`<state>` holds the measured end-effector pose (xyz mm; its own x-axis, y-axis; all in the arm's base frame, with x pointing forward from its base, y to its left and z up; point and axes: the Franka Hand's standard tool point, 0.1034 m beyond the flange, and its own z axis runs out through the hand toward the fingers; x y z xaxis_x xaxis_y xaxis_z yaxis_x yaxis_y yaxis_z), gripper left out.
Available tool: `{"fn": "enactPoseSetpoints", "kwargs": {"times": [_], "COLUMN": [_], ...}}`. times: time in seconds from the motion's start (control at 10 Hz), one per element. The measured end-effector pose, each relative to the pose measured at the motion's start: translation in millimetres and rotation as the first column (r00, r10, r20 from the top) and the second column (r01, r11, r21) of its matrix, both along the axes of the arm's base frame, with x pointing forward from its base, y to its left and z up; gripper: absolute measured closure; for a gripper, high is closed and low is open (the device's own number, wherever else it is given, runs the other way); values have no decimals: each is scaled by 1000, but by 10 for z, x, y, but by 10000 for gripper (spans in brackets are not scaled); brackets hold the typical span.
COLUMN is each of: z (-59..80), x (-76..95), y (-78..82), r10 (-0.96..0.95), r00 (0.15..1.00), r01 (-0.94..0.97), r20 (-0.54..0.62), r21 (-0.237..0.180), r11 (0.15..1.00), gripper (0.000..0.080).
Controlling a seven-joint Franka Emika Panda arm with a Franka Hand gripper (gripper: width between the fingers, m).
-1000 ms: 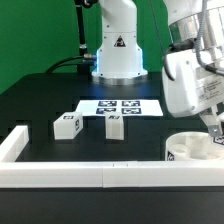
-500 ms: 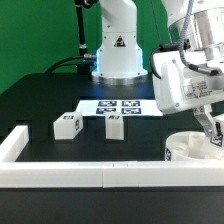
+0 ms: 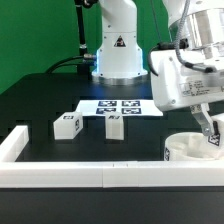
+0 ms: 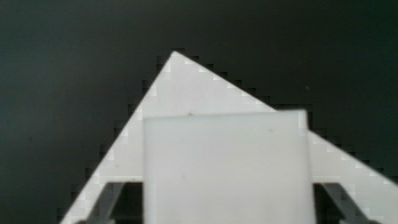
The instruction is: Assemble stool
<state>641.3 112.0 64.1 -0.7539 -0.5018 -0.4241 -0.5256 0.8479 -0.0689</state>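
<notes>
While the seat (image 3: 188, 150) lies beside the rail (image 3: 100, 178), fingers (image 3: 211, 135) clamped on a white leg (image 4: 222, 165) above it.

Got marker board (image 3: 120, 106) flat on black counter (image 3: 40, 105), tags face up. Seeing white border rail (image 3: 80, 176) on the camera side of marker board, well apart from it, with short arm turning back toward it on exterior view's left. Green backdrop (image 3: 35, 35) beyond marker board.

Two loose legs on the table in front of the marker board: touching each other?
Apart. The exterior view shows a plain strip of dark table between the leg on the exterior view's left and the leg on the exterior view's right.
</notes>
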Motion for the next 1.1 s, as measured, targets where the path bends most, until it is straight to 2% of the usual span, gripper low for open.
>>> {"fn": "enactPoseSetpoints", "kwargs": {"times": [0.1,0.2,0.3,0.5,0.6,1.1], "z": [0,0,18,344,436,380], "x": [0,0,7,78,113,89], "y": [0,0,3,26,12,10], "r10": [1,1,2,38,40,42], "r00": [1000,1000,1000,998,997,997], "r01": [-1,-1,-2,-37,-40,-42], "r20": [0,0,4,53,66,58], "r21": [0,-1,-1,-3,1,-3], "r11": [1000,1000,1000,999,999,999], "gripper": [283,192,192,152,152,150]}}
